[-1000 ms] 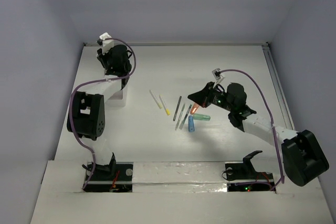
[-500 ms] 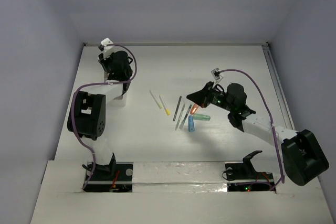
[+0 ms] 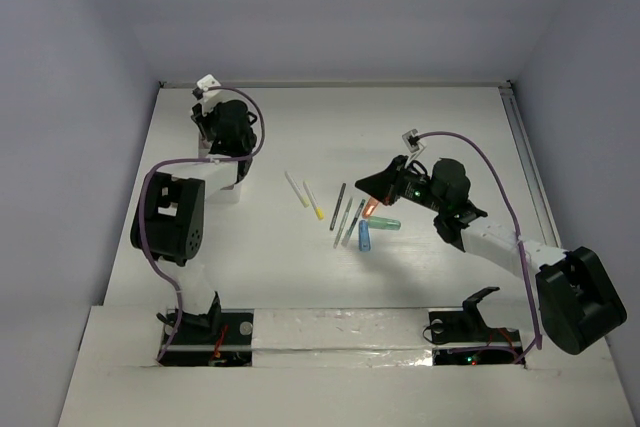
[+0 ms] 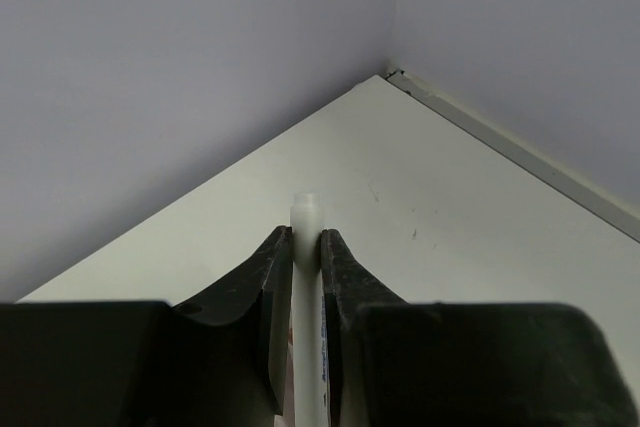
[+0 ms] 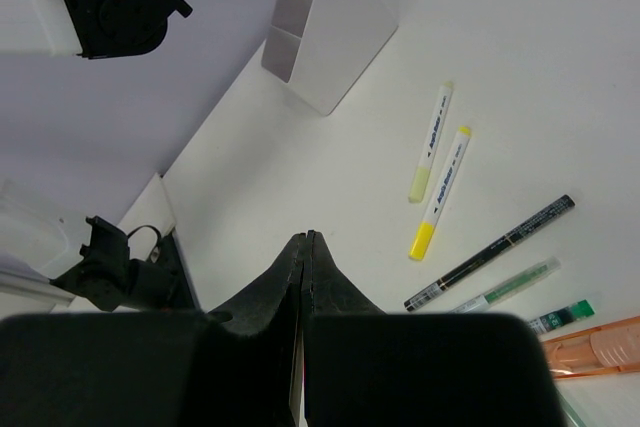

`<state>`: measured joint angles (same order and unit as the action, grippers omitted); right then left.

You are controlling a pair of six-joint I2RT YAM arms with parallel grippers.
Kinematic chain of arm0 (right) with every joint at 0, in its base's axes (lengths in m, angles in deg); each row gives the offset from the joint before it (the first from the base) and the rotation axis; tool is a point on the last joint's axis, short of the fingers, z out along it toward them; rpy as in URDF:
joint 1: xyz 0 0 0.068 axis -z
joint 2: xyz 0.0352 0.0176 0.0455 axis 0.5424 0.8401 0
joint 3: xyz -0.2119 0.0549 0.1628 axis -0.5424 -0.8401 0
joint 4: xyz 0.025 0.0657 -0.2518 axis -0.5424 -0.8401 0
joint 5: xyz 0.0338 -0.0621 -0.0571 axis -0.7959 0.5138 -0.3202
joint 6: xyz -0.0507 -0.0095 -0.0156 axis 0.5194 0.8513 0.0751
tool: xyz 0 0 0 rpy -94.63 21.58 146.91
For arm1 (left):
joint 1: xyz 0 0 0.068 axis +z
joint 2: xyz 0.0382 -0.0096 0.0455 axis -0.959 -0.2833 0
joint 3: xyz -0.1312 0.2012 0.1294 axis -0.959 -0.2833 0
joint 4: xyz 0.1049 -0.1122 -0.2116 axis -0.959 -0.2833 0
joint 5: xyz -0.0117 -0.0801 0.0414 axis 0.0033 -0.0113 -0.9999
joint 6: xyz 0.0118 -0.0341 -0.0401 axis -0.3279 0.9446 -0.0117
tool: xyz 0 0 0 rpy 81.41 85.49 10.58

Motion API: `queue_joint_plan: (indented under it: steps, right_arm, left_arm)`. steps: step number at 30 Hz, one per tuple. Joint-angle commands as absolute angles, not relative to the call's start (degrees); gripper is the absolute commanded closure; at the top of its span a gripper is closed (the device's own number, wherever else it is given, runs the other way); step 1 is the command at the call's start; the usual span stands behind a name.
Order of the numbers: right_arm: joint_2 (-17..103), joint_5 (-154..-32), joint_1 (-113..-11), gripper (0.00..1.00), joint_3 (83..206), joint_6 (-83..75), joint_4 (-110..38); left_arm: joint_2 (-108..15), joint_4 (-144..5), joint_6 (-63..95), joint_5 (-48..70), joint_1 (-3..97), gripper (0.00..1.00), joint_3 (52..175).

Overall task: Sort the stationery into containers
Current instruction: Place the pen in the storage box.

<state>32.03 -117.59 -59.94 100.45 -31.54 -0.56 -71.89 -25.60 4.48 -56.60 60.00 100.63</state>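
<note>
Moves the left claw slightly rightward since 1 second ago, high over the white organizer at the far left of the desk. Pinches a thin white stick there between jaws open only a sliver, stick upright in the left wrist view with its blunt white end poking out past the fingertips. Leaves the right claw where it was, fully closed and holding nothing, poised near the loose stationery at mid-desk. Shows, lying flat on the desk, 2 yellow-ended white sticks side by side nearest the organizer, then 3 slim black and green pens, then an orange marker, a mint-green marker and a blue marker bunched close together.
</note>
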Motion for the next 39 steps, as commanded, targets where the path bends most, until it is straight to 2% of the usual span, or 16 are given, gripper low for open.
queue_joint_plan:
  steps: [1, 17, 26, 34, 39]
  right_arm:
    - [30.57, -118.5, -60.44, 1.0, 101.01, -31.54, 3.35]
    - [30.48, -118.5, -60.44, 1.0, 100.83, -31.54, 3.96]
    - [30.83, -118.59, -60.44, 1.0, 100.83, -31.36, 4.32]
    - [30.57, -119.03, -60.44, 1.0, 100.65, -31.45, 4.67]
    - [30.13, -119.12, -60.44, 1.0, 100.57, -31.36, 4.58]
  left_arm:
    - [-72.44, -21.97, 2.56, -58.75, 59.66, 1.0, 100.85]
    - [-72.88, -17.31, -0.87, -60.07, 59.13, 1.0, 103.74]
    - [-73.14, -13.44, -0.6, -59.19, 58.6, 1.0, 101.9]
    - [-74.81, -2.99, -7.88, -59.36, 56.93, 1.0, 97.95]
    - [-76.83, -1.31, -9.39, -61.21, 56.41, 1.0, 97.68]
